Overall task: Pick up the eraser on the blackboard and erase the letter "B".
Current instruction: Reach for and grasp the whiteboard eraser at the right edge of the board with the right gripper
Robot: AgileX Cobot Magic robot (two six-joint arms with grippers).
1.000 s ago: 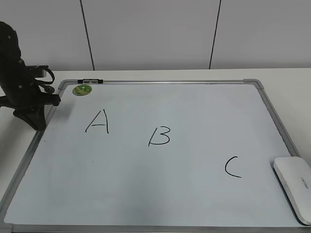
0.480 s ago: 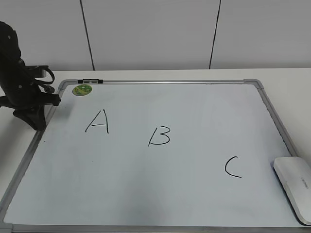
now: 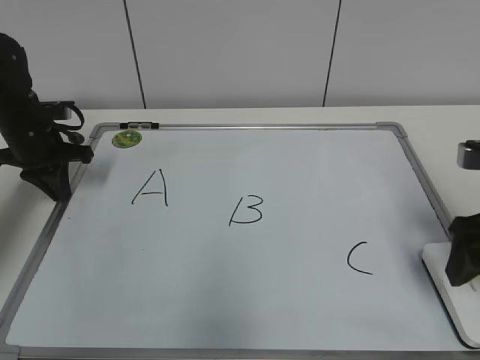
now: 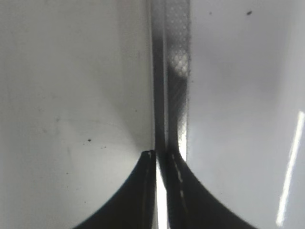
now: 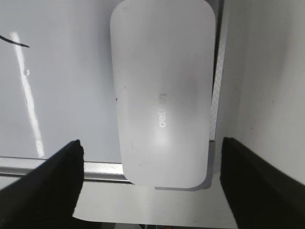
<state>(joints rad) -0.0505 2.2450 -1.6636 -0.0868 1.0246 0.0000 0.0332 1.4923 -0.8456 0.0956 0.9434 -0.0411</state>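
The white eraser (image 3: pixel 448 300) lies on the right front corner of the blackboard (image 3: pixel 300 165), overlapping its metal frame. The black letter "B" (image 3: pixel 246 210) is drawn near the board's middle. My right gripper (image 3: pixel 465 253) hangs just above the eraser at the right edge. In the right wrist view it is open (image 5: pixel 151 143), with one finger on each side of the eraser (image 5: pixel 162 90), not touching it. My left gripper (image 3: pixel 51 180) is shut and empty over the board's left frame; in the left wrist view its tips (image 4: pixel 162 155) sit at the frame rail (image 4: pixel 174 71).
A black "A" (image 3: pixel 150 187) is left of the "B" and a black "C" (image 3: pixel 360 259) is close to the eraser. A round green sticker (image 3: pixel 127 139) and a marker (image 3: pixel 139 125) sit at the board's far left corner. A white wall stands behind.
My right gripper has come into the exterior view at the right edge and now hangs over the eraser. The left arm and the eraser have not moved.
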